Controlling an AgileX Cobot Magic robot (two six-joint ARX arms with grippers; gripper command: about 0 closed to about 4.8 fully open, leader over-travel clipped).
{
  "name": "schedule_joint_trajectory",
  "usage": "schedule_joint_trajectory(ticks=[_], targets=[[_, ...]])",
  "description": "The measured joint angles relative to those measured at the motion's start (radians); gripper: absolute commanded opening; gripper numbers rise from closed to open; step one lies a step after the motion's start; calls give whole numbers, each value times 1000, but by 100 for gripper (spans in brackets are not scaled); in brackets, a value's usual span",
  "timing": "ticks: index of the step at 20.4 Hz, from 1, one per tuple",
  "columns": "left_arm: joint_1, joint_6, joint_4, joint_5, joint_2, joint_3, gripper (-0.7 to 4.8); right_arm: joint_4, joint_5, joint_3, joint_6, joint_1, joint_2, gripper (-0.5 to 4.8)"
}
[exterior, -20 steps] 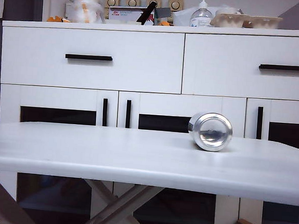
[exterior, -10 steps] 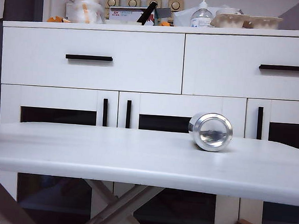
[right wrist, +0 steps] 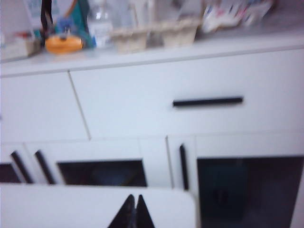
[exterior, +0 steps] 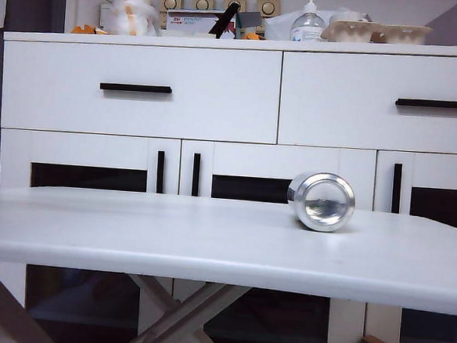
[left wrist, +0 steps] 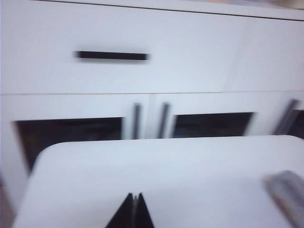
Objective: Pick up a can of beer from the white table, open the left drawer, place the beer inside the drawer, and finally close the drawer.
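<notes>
Left gripper (left wrist: 133, 209): two black fingers pressed together to a point, nothing between them, poised over the near part of the large smooth white table (left wrist: 142, 175), facing the cabinet; blurred view. Right gripper (right wrist: 132, 211): black fingers likewise closed tight, empty, above the table's far corner, facing the narrower right drawer (right wrist: 190, 99) with its black bar handle. Neither gripper visible in the exterior view. Small shiny silver can of beer (exterior: 321, 201): lying on its side on the right part of the tabletop, concave mirror-like end toward the camera, untouched, well apart from both grippers. Wide white left drawer (exterior: 140, 88) with long black horizontal handle: shut, flush with the cabinet front. On the cabinet top: clear pump bottle (exterior: 308, 22), pale egg cartons (exterior: 375, 31).
</notes>
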Motion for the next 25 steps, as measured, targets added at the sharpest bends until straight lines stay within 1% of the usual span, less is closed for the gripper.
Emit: schedule_joint_trajectory(ticks=[1, 3, 5, 7, 9, 11, 13, 17, 18, 19, 20, 21, 25], targets=[[0, 0, -26, 18, 15, 42, -5, -45, -12, 69, 7, 3, 57, -5], [-1, 0, -47, 23, 36, 100, -5, -144, -51, 186, 18, 10, 166, -6], [-1, 0, -60, 25, 46, 131, -5, -194, -108, 291, 44, 28, 277, -5], [0, 0, -76, 64, 55, 165, -5, -239, -164, 392, 88, 62, 372, -5], [-1, 3, -91, 115, 66, 204, -5, -278, -177, 470, 114, 105, 459, -5], [0, 19, -122, 168, 82, 242, -5, -346, -177, 525, 145, 148, 539, -5], [-1, 23, -134, 201, 87, 260, -5, -354, -176, 554, 192, 201, 612, -5], [-1, 23, -131, 206, 86, 273, -5, -358, -155, 568, 231, 283, 736, -5], [-1, 23, -132, 206, 87, 273, -5, -357, -153, 569, 232, 295, 761, 29], [-1, 23, -134, 206, 87, 273, -5, -359, -153, 569, 232, 307, 797, 125], [-1, 23, -134, 206, 87, 273, -5, -358, -153, 569, 229, 318, 822, 333], [-1, 23, -132, 206, 87, 273, -5, -358, -154, 569, 225, 325, 851, 476], [-1, 23, -127, 206, 92, 273, -5, -371, -196, 569, 210, 332, 956, 479]])
